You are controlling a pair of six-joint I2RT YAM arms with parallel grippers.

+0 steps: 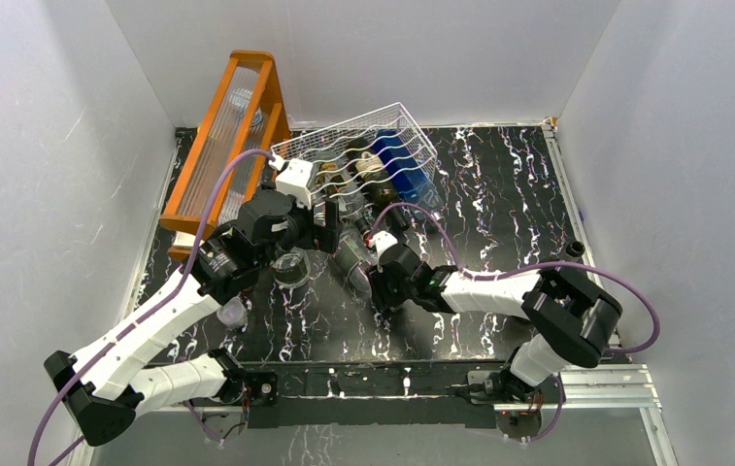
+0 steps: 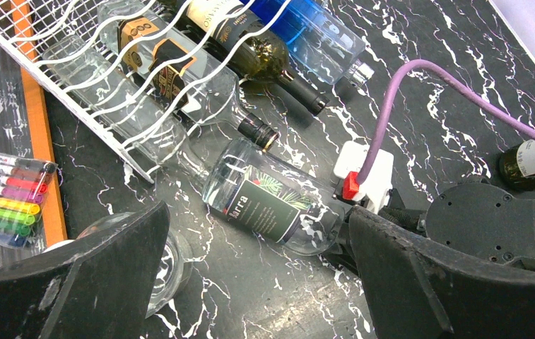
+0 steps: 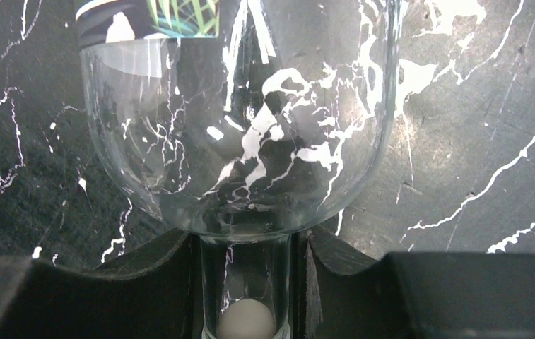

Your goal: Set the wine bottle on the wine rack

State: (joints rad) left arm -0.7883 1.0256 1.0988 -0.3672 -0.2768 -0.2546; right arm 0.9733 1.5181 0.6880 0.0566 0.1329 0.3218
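Observation:
The wine bottle (image 1: 351, 256) is clear glass with a dark green label and lies on its side on the black marbled table, its base toward the white wire wine rack (image 1: 363, 155). My right gripper (image 1: 380, 279) is shut on its neck (image 3: 245, 282); the bottle's shoulder (image 3: 250, 141) fills the right wrist view. My left gripper (image 1: 329, 233) is open and empty above the bottle (image 2: 271, 205), with its fingers (image 2: 95, 282) wide apart. The rack (image 2: 73, 92) holds four bottles lying down: two clear ones, a dark one and a blue one.
A tall orange wooden frame (image 1: 232, 136) stands left of the rack, with coloured markers (image 2: 10, 201) beside it. A clear glass jar (image 1: 292, 267) sits left of the bottle. A dark bottle (image 2: 533, 162) stands further right. A small black object (image 1: 574, 249) is at the right edge.

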